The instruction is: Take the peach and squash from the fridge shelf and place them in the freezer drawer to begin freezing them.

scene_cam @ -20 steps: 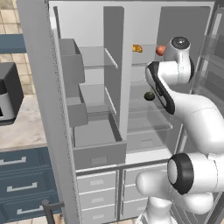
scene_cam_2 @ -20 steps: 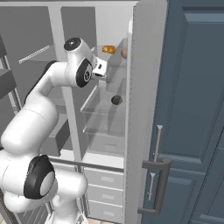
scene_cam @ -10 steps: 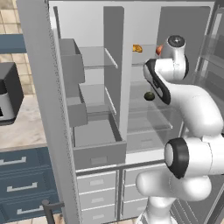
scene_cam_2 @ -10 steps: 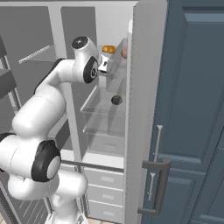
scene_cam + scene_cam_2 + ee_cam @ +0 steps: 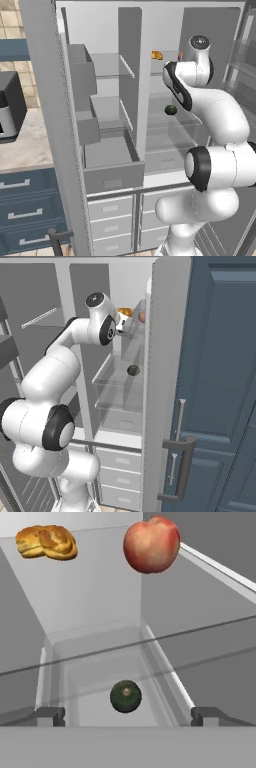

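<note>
The freezer drawer (image 5: 112, 165) stands pulled out at the foot of the fridge's left compartment, a deep plain grey box with a small rectangular handle on its flat front, nearest to the base. Above it and to the right, the white arm reaches into the right compartment at the height of the upper glass shelf (image 5: 100, 577). In the hand view the gripper (image 5: 127, 716) shows its two dark fingertips (image 5: 50, 716) far apart — spread wide, with nothing between them. Below the hand lies the squash (image 5: 125, 696), dark green and round, on a lower glass shelf (image 5: 175, 122) near its middle; it shows in the left base view (image 5: 171, 109) and, from the other side, well in from that shelf's front edge (image 5: 133, 370). Farther back, on the upper shelf, the peach (image 5: 151, 544) sits close to the right wall — red-orange, apart from the fingertips. At the left rear corner of the same shelf lies an orange-yellow lumpy item (image 5: 46, 542), well apart from the peach.
</note>
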{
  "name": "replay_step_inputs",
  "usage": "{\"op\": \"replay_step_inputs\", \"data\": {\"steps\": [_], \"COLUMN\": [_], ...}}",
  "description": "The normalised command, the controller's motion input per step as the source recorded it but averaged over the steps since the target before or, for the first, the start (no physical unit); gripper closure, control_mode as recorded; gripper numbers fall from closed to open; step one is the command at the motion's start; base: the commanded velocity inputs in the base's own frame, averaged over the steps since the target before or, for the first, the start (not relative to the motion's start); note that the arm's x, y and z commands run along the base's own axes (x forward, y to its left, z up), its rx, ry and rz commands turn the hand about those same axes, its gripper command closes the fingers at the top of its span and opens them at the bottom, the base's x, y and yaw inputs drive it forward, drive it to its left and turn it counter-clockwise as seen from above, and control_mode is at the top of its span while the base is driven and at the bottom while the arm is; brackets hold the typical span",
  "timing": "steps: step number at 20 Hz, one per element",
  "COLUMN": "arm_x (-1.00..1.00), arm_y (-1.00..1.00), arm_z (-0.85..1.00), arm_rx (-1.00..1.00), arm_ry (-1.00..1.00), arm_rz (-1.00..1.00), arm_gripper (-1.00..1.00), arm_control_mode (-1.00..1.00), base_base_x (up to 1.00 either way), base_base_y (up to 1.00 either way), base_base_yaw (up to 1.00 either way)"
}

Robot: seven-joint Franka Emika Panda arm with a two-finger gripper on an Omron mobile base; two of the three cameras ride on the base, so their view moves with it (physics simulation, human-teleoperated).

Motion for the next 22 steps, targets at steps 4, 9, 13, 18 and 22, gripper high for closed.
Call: {"op": "replay_step_inputs", "data": {"steps": [4, 9, 13, 18, 22], "arm_x": [0.17, 0.48, 0.54, 0.47, 0.49], "arm_y": [-0.01, -0.14, -0.21, -0.24, -0.29], "arm_z": [0.50, 0.07, 0.00, 0.00, 0.04], "arm_rx": [0.00, 0.00, 0.00, 0.00, 0.00], "arm_ry": [-0.14, -0.08, -0.05, -0.06, 0.01], "arm_rz": [0.00, -0.04, -0.02, -0.01, 0.00], "arm_gripper": [-1.00, -1.00, -1.00, -1.00, -1.00], "arm_control_mode": [-1.00, -1.00, -1.00, -1.00, -1.00], "base_base_x": [0.00, 0.00, 0.00, 0.00, 0.00], "base_base_y": [0.00, 0.00, 0.00, 0.00, 0.00], "base_base_yaw": [0.00, 0.00, 0.00, 0.00, 0.00]}}
